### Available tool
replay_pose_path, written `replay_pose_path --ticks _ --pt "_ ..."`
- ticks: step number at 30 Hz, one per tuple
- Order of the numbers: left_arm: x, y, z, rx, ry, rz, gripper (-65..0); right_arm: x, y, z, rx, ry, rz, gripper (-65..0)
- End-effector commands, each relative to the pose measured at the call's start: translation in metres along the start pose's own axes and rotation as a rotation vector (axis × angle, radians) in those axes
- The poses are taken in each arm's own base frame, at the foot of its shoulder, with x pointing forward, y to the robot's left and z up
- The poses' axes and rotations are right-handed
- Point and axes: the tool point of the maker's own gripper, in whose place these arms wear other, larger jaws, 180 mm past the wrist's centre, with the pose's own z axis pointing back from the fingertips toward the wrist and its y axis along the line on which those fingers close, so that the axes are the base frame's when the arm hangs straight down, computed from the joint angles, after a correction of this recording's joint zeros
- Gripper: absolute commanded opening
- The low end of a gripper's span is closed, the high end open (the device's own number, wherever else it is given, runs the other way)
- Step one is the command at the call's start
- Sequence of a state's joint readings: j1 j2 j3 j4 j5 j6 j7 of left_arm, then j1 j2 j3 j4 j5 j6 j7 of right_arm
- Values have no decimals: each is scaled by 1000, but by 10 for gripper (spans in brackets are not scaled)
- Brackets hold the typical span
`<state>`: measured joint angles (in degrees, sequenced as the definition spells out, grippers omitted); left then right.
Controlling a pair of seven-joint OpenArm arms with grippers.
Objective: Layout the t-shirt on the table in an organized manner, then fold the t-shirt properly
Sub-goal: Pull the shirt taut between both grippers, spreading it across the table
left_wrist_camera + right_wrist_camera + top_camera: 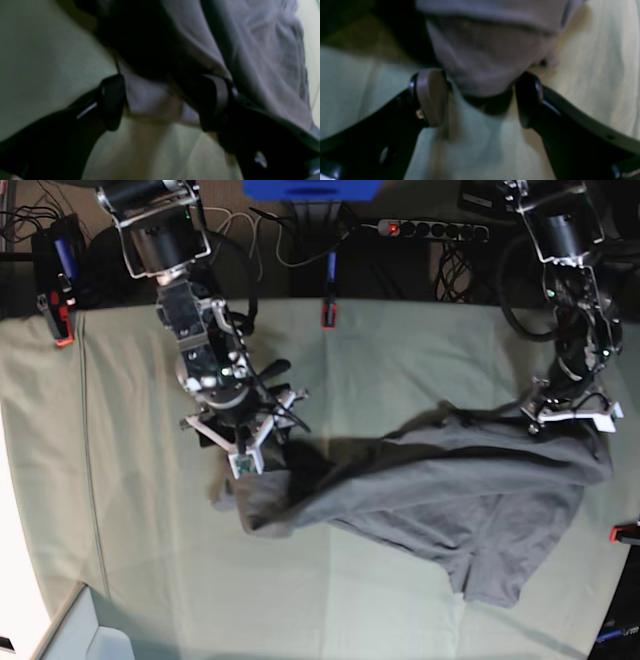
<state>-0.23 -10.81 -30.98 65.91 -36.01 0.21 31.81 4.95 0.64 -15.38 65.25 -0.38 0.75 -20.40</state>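
In the left wrist view, the left gripper point(162, 102) has its two black fingers point(112, 102) spread wide apart, and a fold of the t-shirt point(262, 62) lies between them, not squeezed. In the right wrist view, the right gripper point(480, 98) is spread wide too, with a grey bunch of the t-shirt point(482, 57) sitting between its fingers (it all looks blurry). In the base view, the t-shirt point(440, 500) lies crumpled on the table point(120, 480), stretched across the space between the right gripper point(243, 455) at one end of the shirt and the left gripper point(570, 415) at the other end.
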Motion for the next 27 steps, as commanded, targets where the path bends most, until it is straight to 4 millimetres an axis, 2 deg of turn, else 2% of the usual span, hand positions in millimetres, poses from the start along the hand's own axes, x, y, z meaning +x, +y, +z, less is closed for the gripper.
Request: replay_pose_path --ticks 1,3,5,11,12,15,17,19,24,27 --pt "16 -3 1 -8 -37 -12 -216 18 -2 1 -12 -49 -6 -217" --pt "8 -6 0 -13 -27 -3 -217 15 -2 1 -11 -45 -7 -217" --pt "4 -9 0 -17 -22 1 -255 15 -2 1 -11 -45 -7 -217" --pt "2 -9 -1 -18 -18 5 -613 19 -1 1 -10 -51 -6 -217" --pt "2 -9 -1 -17 -17 4 -650 20 -1 1 -9 -53 -5 -217" --pt "8 -8 2 -22 -26 0 -642 23 4 0 -2 -59 -16 -217" --pt "19 -15 9 -39 -59 -12 -650 30 5 2 0 -77 -18 -217" --pt "26 -16 23 -51 -94 -47 -648 42 5 8 0 -115 -21 -217" --pt "41 -24 60 -82 -176 -125 -648 57 7 19 1 -166 -25 -217" --pt "63 -10 83 -55 -251 -127 -648 58 7 19 1 -168 -25 -218"
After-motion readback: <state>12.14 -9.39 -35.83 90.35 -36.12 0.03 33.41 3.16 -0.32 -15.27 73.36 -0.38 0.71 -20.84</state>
